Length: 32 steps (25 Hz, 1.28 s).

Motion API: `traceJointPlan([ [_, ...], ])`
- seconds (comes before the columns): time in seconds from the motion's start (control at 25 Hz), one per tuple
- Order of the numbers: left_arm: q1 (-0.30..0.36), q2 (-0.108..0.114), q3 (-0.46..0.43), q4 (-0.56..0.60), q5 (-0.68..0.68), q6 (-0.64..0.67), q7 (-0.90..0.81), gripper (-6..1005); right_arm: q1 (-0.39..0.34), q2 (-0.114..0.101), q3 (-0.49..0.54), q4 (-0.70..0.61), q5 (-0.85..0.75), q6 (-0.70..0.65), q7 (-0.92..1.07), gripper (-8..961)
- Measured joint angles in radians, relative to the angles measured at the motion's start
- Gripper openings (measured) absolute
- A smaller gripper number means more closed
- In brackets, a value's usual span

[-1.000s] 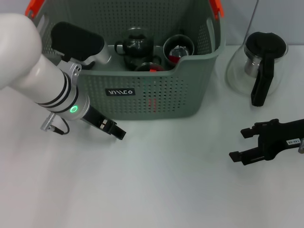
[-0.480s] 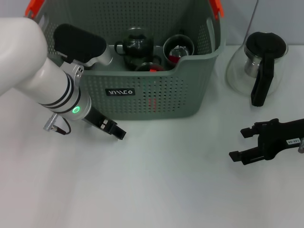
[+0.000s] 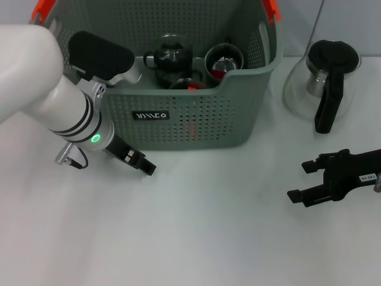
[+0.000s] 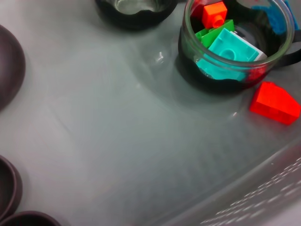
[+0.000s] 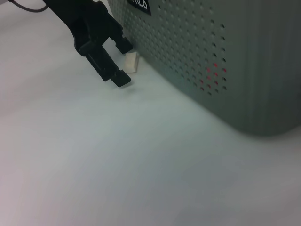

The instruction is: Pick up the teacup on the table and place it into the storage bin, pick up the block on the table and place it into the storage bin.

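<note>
Grey perforated plastic forms the storage bin (image 3: 196, 119), which we see at the back of the white table (image 3: 196, 238), dark teaware resting inside it. The left arm slants down across the bin's front left corner, its left gripper (image 3: 140, 162) low over the table just beside the bin wall; in the right wrist view its jaws stand open and hold nothing, with a small pale block (image 5: 132, 62) lying just past them against the bin. The right gripper (image 3: 302, 182) lies parked at the table's right edge, jaws apart and empty, near a glass carafe (image 3: 321, 83).
</note>
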Motion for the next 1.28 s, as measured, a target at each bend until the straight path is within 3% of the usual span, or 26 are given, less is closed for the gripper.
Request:
traceJointPlan([
  [0.6, -0.009, -0.003, 0.002, -0.013, 0.001, -0.013, -0.012, 871, 0.0, 0.0, 0.0, 0.0, -0.002, 0.007, 0.0, 947],
  [0.8, -0.01, -0.003, 0.004, -0.015, 0.001, -0.022, -0.012, 621, 0.0, 0.0, 0.0, 0.0, -0.002, 0.009, 0.0, 946],
  [1.04, -0.01, -0.003, 0.025, -0.016, 0.001, -0.023, -0.012, 609, 0.0, 0.0, 0.0, 0.0, -0.002, 0.009, 0.0, 947],
  [1.28, -0.011, -0.003, 0.041, -0.002, 0.001, -0.008, -0.016, 461, -0.001, 0.0, 0.0, 0.0, -0.002, 0.009, 0.0, 947],
])
